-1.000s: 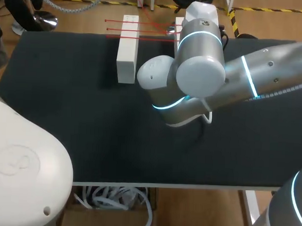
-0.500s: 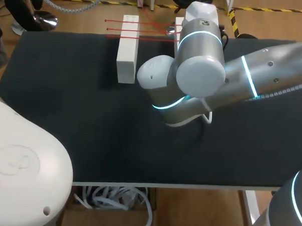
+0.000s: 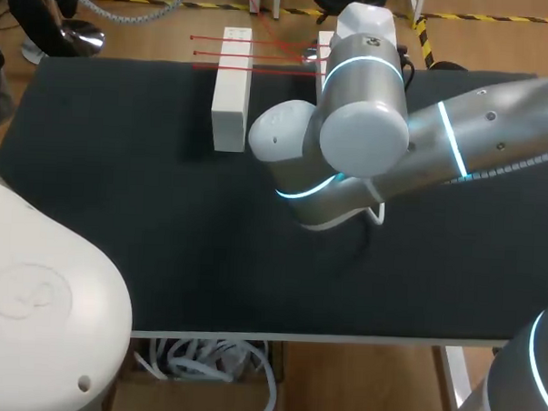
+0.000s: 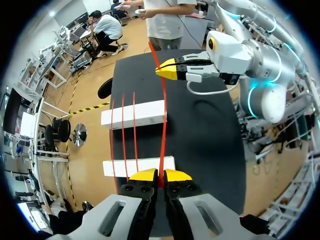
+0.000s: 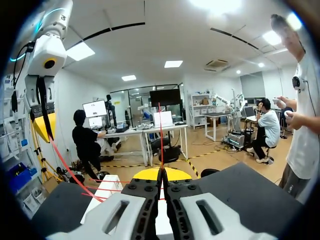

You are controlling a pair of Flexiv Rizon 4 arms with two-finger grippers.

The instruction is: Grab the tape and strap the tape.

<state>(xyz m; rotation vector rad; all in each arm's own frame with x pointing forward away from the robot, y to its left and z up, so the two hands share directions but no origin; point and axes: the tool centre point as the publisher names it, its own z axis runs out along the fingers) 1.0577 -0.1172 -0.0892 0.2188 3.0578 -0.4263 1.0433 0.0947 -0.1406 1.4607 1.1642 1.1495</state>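
A thin red tape [image 4: 163, 125] runs taut from my left gripper [image 4: 160, 176], which is shut on it, across the black table to my right gripper [image 4: 165, 69], also pinching it. Further red strands [image 3: 253, 55] stretch over two white blocks [image 4: 132, 114] [image 4: 145, 165] at the table's back edge. In the right wrist view the tape [image 5: 160, 130] rises from between my right gripper's closed yellow tips [image 5: 161, 174], and my left gripper [image 5: 42, 131] hangs beside it with a strand slanting down to a block [image 5: 107, 192]. In the head view one block [image 3: 231, 94] shows; my right arm [image 3: 359, 127] hides most of the other.
The black table [image 3: 118, 235] spreads wide in front of the blocks. My left arm's white housing [image 3: 42, 314] fills the near left corner. Loose white cables [image 3: 204, 357] lie below the table's front edge.
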